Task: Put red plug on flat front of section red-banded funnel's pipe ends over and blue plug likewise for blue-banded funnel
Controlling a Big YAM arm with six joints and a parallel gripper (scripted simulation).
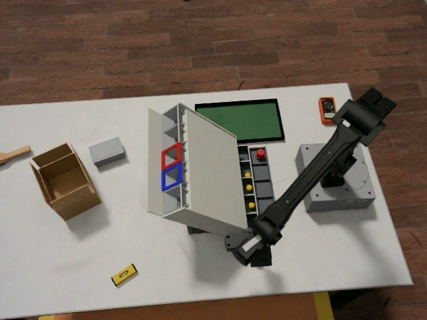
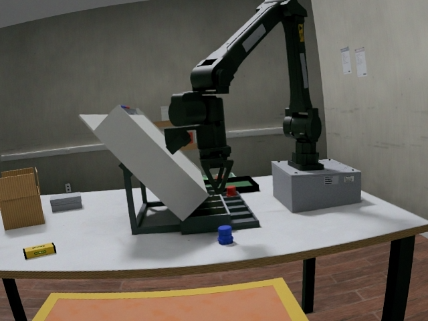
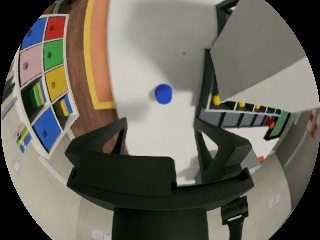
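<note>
My gripper (image 1: 253, 256) (image 2: 217, 188) (image 3: 160, 121) is open and empty. It hangs well above the table, by the near end of the sectioned tray (image 1: 262, 189) (image 2: 238, 208). The blue plug (image 2: 225, 235) (image 3: 163, 94) stands on the table in front of that tray, below the fingers; the arm hides it in the overhead view. The red plug (image 1: 260, 153) (image 2: 231, 190) stands on the flat front part of the far section. Yellow marbles (image 1: 249, 187) (image 3: 242, 104) lie in four sections. The red-banded funnel (image 1: 163, 159) and the blue-banded funnel (image 1: 163, 181) sit at the top of the sloped white cover (image 1: 210, 172) (image 2: 152, 158).
A green mat (image 1: 241, 119) lies behind the tray. An orange meter (image 1: 327, 110) and the grey robot base (image 1: 361, 196) (image 2: 316, 188) are to the right. A cardboard box (image 1: 65, 181), a grey block (image 1: 107, 151) and a yellow level (image 1: 124, 274) lie to the left.
</note>
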